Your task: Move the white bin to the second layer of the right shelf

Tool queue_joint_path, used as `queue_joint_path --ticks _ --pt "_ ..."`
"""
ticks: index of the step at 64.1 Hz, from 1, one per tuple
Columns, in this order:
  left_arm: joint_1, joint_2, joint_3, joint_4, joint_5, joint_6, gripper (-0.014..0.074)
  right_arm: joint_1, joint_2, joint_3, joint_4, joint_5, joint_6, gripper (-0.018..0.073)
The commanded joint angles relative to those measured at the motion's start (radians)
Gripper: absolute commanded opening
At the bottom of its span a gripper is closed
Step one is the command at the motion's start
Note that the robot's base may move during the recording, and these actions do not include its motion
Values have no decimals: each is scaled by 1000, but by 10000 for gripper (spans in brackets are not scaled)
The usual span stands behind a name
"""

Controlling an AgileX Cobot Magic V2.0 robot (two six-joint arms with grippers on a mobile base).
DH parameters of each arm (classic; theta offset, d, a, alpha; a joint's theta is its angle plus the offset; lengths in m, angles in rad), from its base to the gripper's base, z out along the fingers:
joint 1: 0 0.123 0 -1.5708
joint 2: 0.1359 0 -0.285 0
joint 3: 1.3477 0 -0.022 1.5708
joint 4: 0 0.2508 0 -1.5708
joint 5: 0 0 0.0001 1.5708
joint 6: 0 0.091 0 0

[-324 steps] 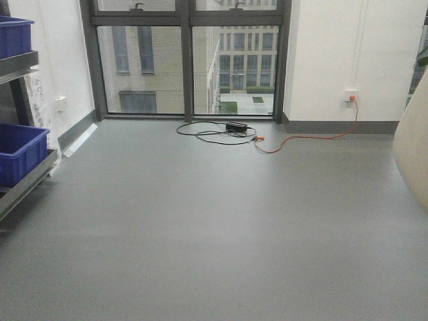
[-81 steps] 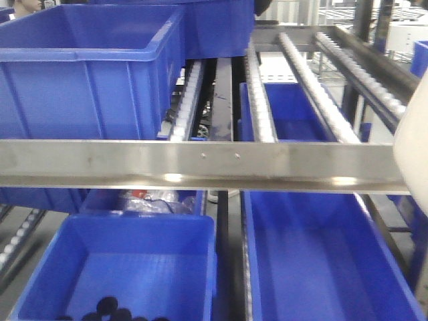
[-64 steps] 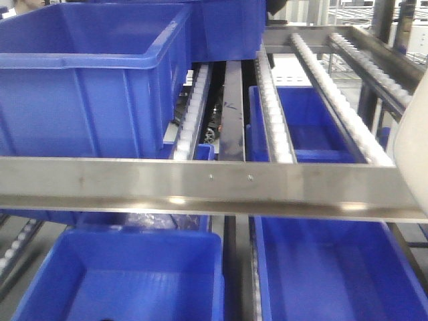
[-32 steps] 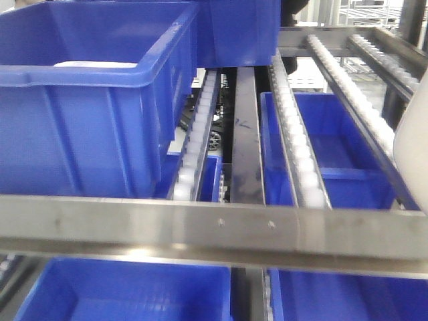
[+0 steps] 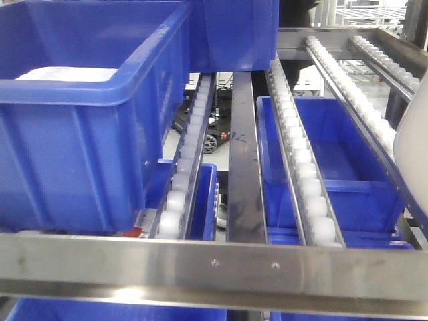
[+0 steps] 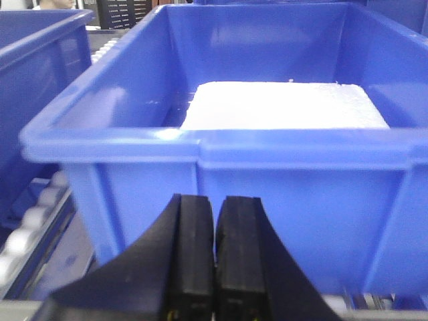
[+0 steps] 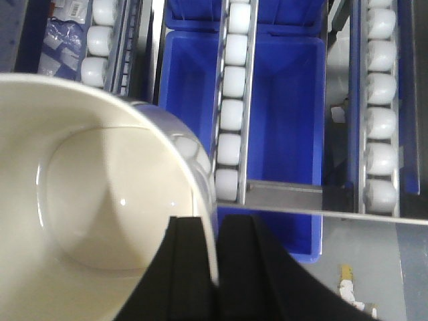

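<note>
White bin (image 7: 100, 194) held above the roller tier (image 5: 214, 267) at its right end.

The right gripper (image 7: 215, 267) is closed on the bin's rim, one finger (image 7: 184, 267) inside the wall and one outside. The bin is seen over the white rollers (image 7: 231, 87) and front rail. The left gripper (image 6: 214, 257) is pressed shut, empty, before a blue crate (image 6: 221, 167) holding a white foam block (image 6: 284, 107).

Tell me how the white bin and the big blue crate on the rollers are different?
The white bin is glossy cream with a rounded rim; the blue crate is deep blue with straight, boxy walls. The white bin is empty inside, while the blue crate holds a flat white block. The right gripper has its jaws pinched on the white bin's rim; the blue crate sits on the shelf rollers. Both are open-topped.
</note>
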Motion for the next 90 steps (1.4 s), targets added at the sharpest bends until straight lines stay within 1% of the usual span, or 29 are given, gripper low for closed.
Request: queue_joint_path --ticks 1,61,71,82,90 --pt "0 -15 29 -8 -83 -5 85 -5 -2 -26 1 -72 -5 55" --pt "0 -15 29 -8 -83 -5 85 -5 -2 -26 1 -76 -5 55" --pt "0 -15 29 -8 -83 -5 85 -5 14 -26 2 -173 10 55" --pt "0 -15 29 -8 -83 -5 85 -5 85 -26 2 -223 35 55" --pt "0 -15 29 -8 -83 -5 85 -5 174 -26 2 -336 35 55"
